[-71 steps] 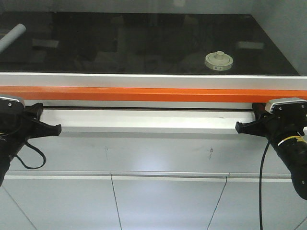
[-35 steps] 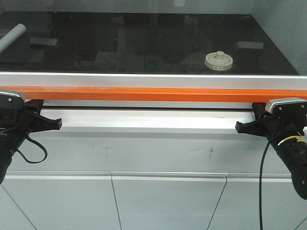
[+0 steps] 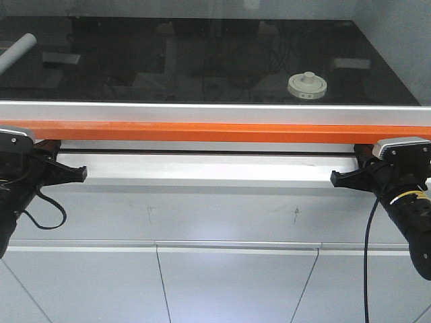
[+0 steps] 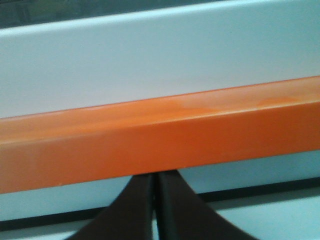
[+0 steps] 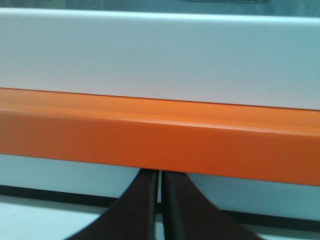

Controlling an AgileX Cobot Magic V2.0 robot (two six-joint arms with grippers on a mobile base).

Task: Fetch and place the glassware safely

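front view: jar point(image 3: 307, 85) sits back right on the black desk point(image 3: 168, 74), well apart from both arms.
left wrist: jaws together beneath the orange bar point(image 4: 160, 145).
right wrist: jaws together too; rising carelessly would likely strike the bar.

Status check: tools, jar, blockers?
Left tool, right tool: both shut, empty, under orange bar. Squat clear glass jar with cream-white knobbed lid: untouched, behind dark glass pane. Pane looks shut, likely blocks reach.
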